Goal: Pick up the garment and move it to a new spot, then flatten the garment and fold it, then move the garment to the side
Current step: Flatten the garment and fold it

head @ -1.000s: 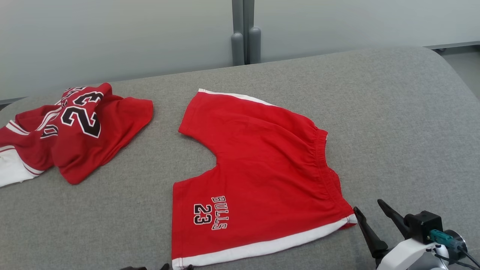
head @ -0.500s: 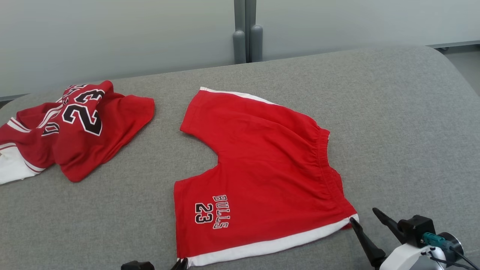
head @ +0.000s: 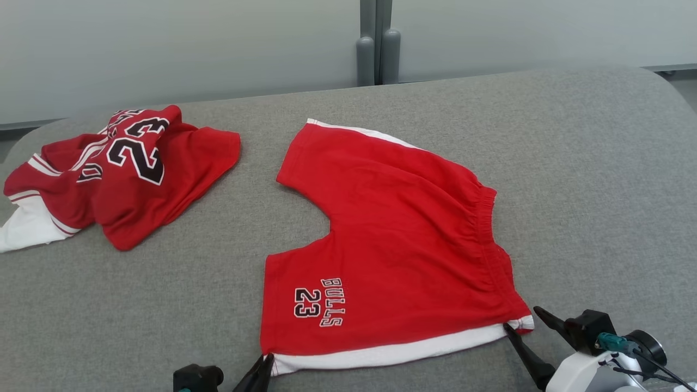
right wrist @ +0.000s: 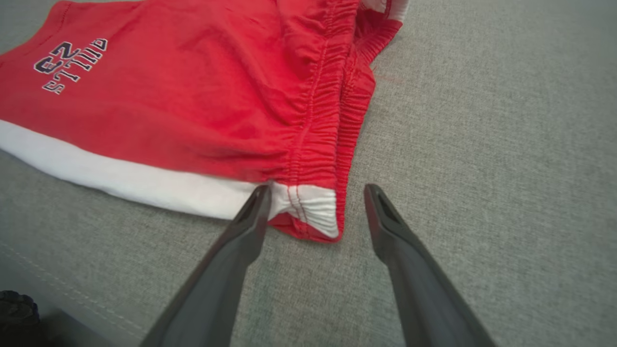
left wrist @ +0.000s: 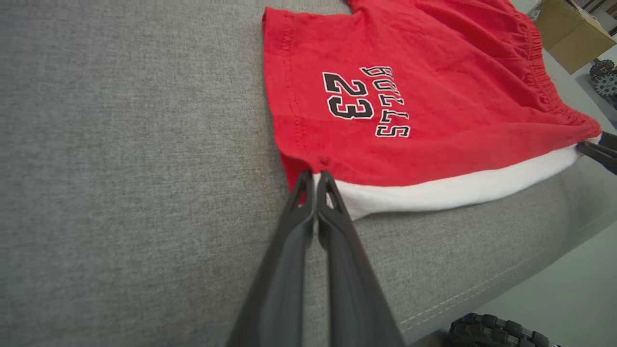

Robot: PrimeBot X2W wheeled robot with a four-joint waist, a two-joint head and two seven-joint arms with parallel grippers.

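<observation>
At the near edge of the grey fabric-covered bench (head: 588, 163), the left tool (left wrist: 314, 176) has its two dark fingers pressed together, pinching the near left corner of the red cotton basketball shorts (head: 403, 239) where the red leg hem meets the white side stripe. The right tool (right wrist: 316, 190) stands wide at the near right corner. It straddles the end of the gathered elastic waistband, with one fingertip against the white stripe and the other just off the cloth above bare grey fabric.

The shorts lie spread flat near the middle of the bench. The white stripe runs along their near side, the waistband is to the right and both leg openings point left. The black and white lettering "BULLS 23" sits on the near leg.

Farther back and well to the left lies a crumpled red jersey with white trim and black "23" numerals (head: 136, 179), apart from the shorts. Behind the bench rises a pale grey wall (head: 163, 49) with two grey upright posts (head: 375, 54).
</observation>
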